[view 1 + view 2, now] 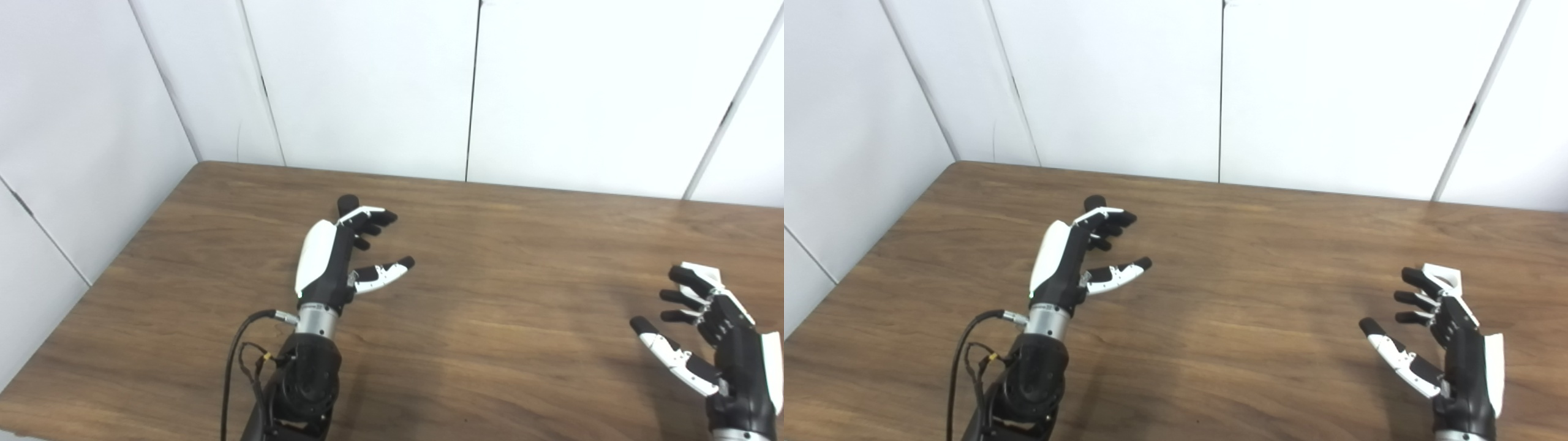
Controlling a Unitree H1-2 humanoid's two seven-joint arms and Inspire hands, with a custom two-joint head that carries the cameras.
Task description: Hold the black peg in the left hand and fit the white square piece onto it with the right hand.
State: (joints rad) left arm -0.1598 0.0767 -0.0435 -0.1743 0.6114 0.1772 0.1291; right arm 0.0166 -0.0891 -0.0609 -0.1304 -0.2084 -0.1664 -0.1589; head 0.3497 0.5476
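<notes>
The black peg (347,203) stands on the wooden table just beyond my left hand's fingertips; only its rounded top shows. My left hand (327,257) is open, palm facing right, fingers and thumb spread, holding nothing. The white square piece (1448,277) lies on the table at the right, partly hidden behind the fingers of my right hand. My right hand (719,343) is open, palm facing left, fingers spread, holding nothing. Whether either hand touches its object cannot be told.
The brown wooden table (490,294) runs back to white wall panels (367,86). A black cable (236,343) loops beside my left forearm. The table's left edge lies close to the left wall.
</notes>
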